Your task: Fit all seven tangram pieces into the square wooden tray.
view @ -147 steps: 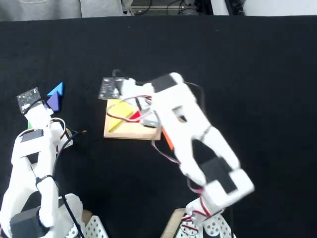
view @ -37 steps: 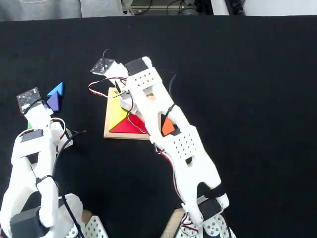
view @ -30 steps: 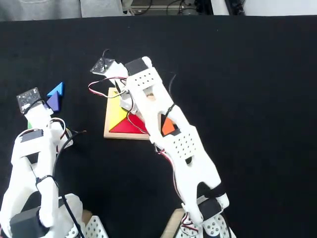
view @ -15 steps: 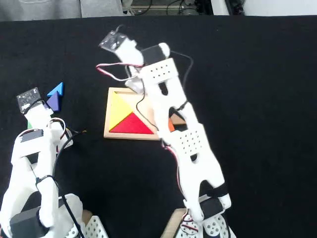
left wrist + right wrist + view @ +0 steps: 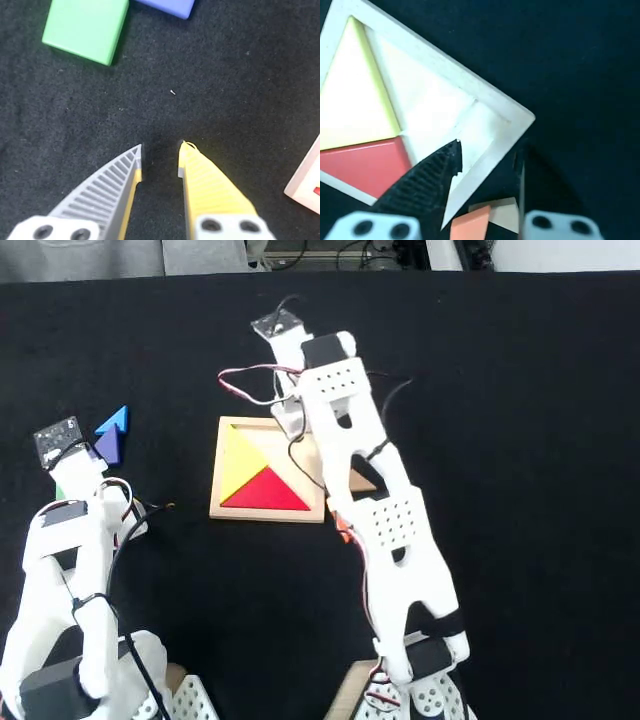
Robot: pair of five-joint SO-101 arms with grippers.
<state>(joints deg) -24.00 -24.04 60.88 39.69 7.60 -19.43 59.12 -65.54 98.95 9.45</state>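
Right wrist view: right claw [image 5: 487, 150] open, empty, over tray [image 5: 515, 120] corner; lowering here could bump the tray, shifting red piece [image 5: 365, 162] and yellow piece [image 5: 355, 100]. Left claw [image 5: 160, 148] part-open, empty.

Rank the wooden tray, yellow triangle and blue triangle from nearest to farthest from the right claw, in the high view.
1. Wooden tray: the right claw is at its far right corner.
2. Yellow triangle: inside the tray, left half.
3. Blue triangle: lying loose, far to the left.
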